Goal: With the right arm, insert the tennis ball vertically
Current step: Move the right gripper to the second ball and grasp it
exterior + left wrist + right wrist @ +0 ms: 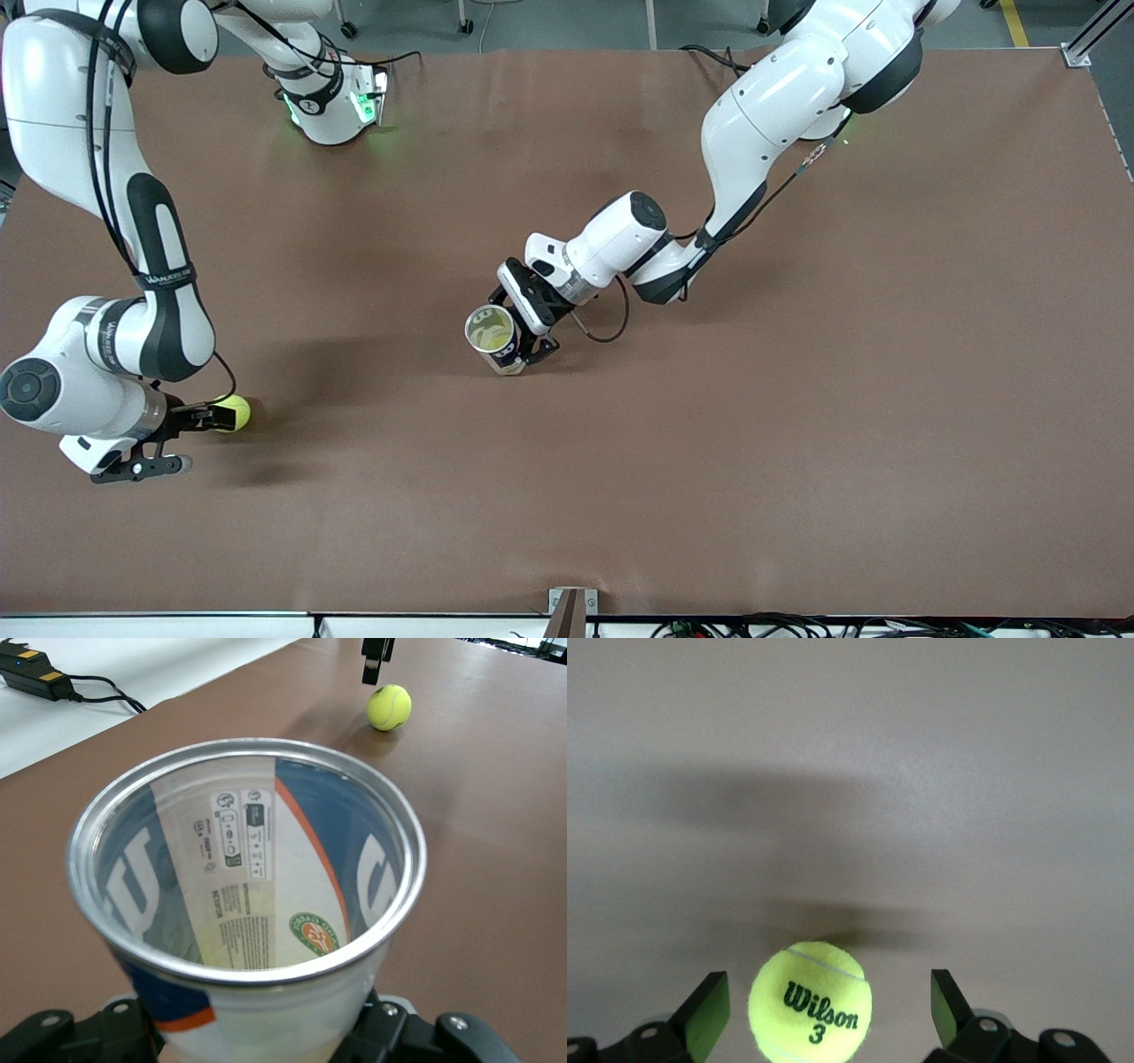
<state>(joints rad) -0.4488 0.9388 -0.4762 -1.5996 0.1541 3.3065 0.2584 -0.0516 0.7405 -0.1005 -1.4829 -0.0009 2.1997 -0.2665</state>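
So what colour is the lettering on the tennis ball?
Black, reading Wilson 3, on the yellow tennis ball; clearest in the right wrist view.

Three cameras: one high across the table, one on each of my wrists.

The front camera looks steeply down on the whole table, facing my bases along its top edge. My left wrist camera sits very close above the can, looking into its open mouth and out over the table toward my right arm's end, where the ball shows small and far. My right wrist camera hangs low and close over that same ball. All three views share the ball; the front and left wrist views share the can.
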